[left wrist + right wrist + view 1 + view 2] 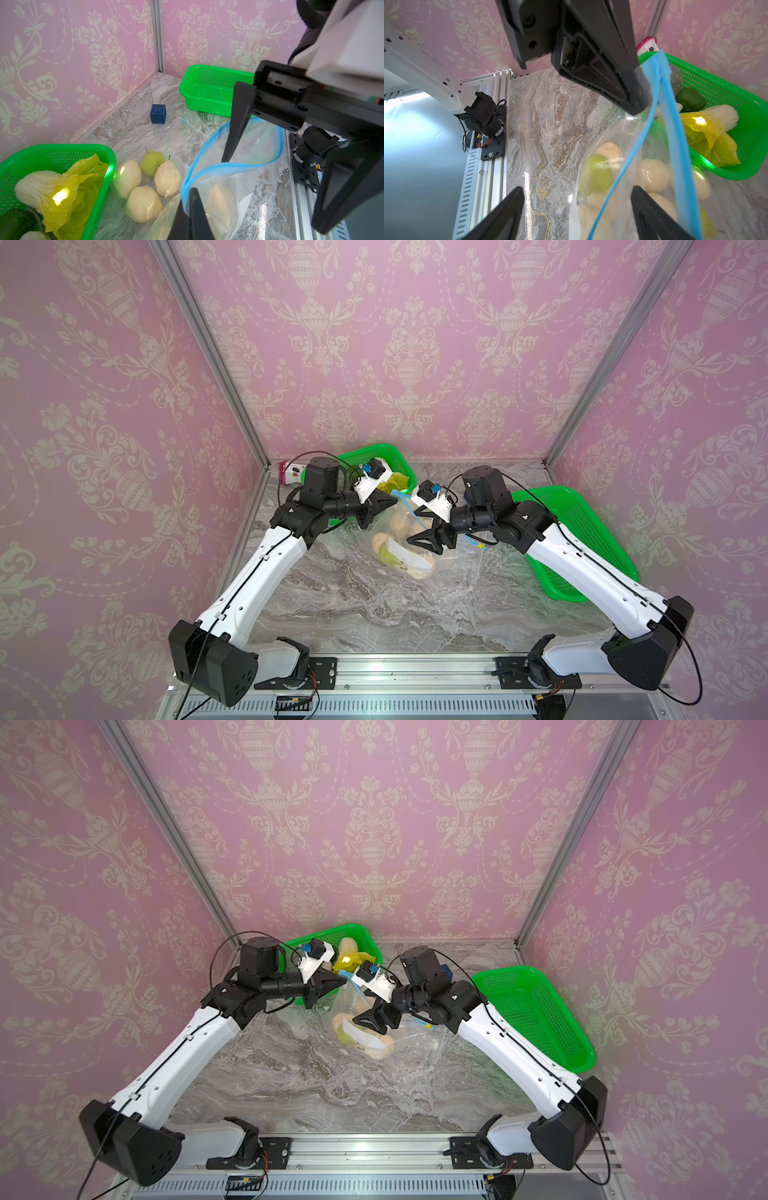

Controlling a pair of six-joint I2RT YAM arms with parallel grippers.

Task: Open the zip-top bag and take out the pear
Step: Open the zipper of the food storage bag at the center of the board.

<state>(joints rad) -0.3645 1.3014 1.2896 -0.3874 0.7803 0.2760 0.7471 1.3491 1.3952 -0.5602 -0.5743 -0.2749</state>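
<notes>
The clear zip-top bag (pixel 417 558) (pixel 376 1040) lies mid-table with several cream and green pears (pixel 380 542) (pixel 344 1022) inside. Its blue zip rim (pixel 234 165) (pixel 675 124) stands open in a loop. My left gripper (pixel 394 502) (pixel 343 981) (pixel 193 197) is shut on the far end of that rim and holds it up. My right gripper (pixel 413 526) (pixel 360 1006) (pixel 577 209) is open and straddles the near lip. One of its fingers (pixel 239 124) reaches into the mouth and the other stays outside. More pears (pixel 143 203) (pixel 652 176) show through the plastic.
A green basket (pixel 405 456) (pixel 99 158) with cabbage and greens stands at the back, close behind the bag. An empty green basket (pixel 582 531) (pixel 207 87) sits at the right. A blue cube (pixel 158 113) and a pink-and-white item (pixel 291 472) lie near the walls.
</notes>
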